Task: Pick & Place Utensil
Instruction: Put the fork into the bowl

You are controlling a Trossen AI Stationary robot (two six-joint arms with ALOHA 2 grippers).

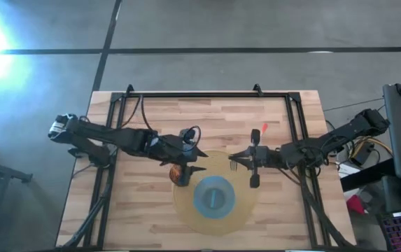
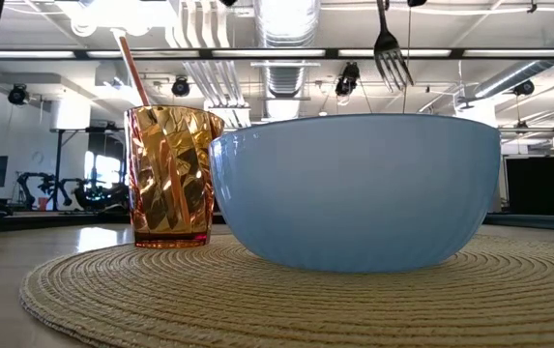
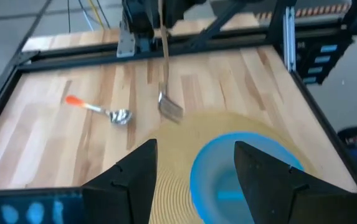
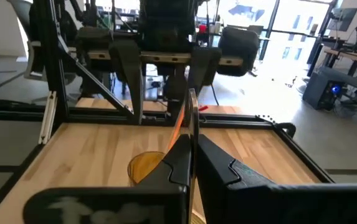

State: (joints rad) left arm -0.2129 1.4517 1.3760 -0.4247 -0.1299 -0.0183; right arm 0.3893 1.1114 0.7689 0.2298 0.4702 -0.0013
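1. Overhead, the right gripper (image 1: 236, 160) is clamping a fork (image 1: 234, 165) beside the blue bowl (image 1: 213, 197).
2. Only the left wrist view is revealing a spoon (image 3: 106, 112) beyond the bowl; the left gripper (image 1: 188, 166) is partly open above the amber cup (image 2: 168, 176).

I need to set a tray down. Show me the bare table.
Bare wood runs along the table left of the woven mat, and along the far edge behind both arms. A spoon lies right of centre there. The middle is crowded: amber cup, blue bowl, both grippers, hanging fork.
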